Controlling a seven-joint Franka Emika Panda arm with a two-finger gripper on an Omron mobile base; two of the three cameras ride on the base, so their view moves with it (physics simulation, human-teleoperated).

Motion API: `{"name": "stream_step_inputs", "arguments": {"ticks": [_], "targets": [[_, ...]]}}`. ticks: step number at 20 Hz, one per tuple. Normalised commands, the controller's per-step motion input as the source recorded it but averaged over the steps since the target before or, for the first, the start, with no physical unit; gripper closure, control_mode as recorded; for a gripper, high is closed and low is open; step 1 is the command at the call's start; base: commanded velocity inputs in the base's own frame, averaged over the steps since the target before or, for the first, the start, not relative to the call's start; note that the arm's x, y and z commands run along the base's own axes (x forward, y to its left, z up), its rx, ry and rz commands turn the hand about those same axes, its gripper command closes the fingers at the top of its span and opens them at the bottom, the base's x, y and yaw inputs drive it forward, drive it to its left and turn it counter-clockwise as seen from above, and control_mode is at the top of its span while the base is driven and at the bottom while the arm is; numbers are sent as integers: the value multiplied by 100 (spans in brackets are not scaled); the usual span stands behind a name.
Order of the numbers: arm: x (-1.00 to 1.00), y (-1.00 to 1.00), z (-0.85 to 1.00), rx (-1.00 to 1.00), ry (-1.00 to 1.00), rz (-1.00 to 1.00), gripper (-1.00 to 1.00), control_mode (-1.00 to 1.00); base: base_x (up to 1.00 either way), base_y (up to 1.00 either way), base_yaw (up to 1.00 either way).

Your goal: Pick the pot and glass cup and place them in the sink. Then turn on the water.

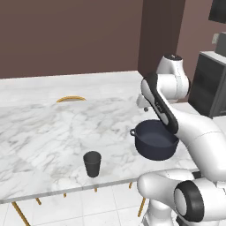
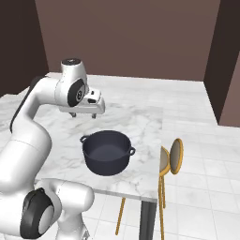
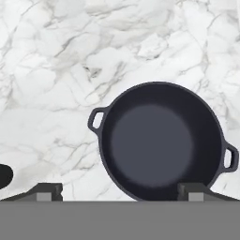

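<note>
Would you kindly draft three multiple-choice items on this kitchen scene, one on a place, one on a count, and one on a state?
1. Where does the glass cup stand?
A. inside the pot
B. on the marble counter, apart from the pot, near the front edge
C. on the floor

2. How many loop handles does the pot have?
A. none
B. two
C. four

3. How is the gripper at this moment?
A. open, above the counter, holding nothing
B. shut on the cup
C. shut on a pot handle

Answers:
1 B, since the left base view shows the cup upright on the marble counter with bare marble between it and the pot.
2 B, since the hand view shows one loop on each side of the rim.
3 A, since the fingertips stand wide apart in the hand view with nothing between them.
</note>
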Motion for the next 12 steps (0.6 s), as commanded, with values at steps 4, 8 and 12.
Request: {"name": "stream_step_inputs", "arguments": {"ticks": [4, 8, 12], "targets": [[0, 0, -52, 0, 0, 0, -100, -100, 0, 0, 0], [0, 3, -60, 0, 1, 0, -100, -100, 0, 0, 0], [2, 29, -55, 0, 8, 0, -100, -100, 0, 0, 0]]}}
